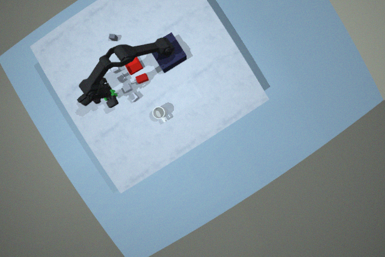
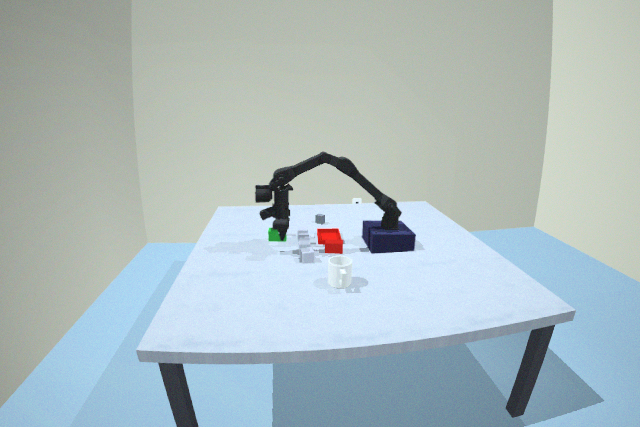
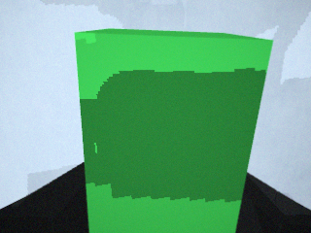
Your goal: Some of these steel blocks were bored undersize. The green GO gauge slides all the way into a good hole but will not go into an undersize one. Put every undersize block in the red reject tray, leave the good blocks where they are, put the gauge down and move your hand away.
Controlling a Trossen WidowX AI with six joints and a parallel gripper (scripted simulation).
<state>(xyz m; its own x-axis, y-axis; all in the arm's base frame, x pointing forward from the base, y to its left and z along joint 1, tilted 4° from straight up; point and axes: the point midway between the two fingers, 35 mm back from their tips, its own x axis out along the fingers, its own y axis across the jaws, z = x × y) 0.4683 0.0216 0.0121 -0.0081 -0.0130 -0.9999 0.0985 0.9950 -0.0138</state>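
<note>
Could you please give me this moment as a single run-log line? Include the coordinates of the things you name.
gripper (image 1: 108, 94) (image 2: 281, 237): shut on green GO gauge (image 1: 113, 92) (image 2: 273, 235) (image 3: 170, 131) | red reject tray: cannot tell which red piece | white mug (image 1: 154, 113) (image 2: 339, 272): upright

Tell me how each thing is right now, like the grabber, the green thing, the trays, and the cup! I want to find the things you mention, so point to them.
Grabber (image 1: 108, 94) (image 2: 281, 237): shut on the green gauge.
Green gauge (image 1: 113, 92) (image 2: 273, 235) (image 3: 167, 131): held in the grabber.
Bigger red tray (image 1: 134, 65) (image 2: 329, 235): open on top; can't tell if anything's inside.
Mug (image 1: 158, 112) (image 2: 340, 272): upright.
Arm (image 1: 142, 50) (image 2: 361, 182): bent, reaching out over the table (image 1: 192, 129) (image 2: 361, 319).
</note>
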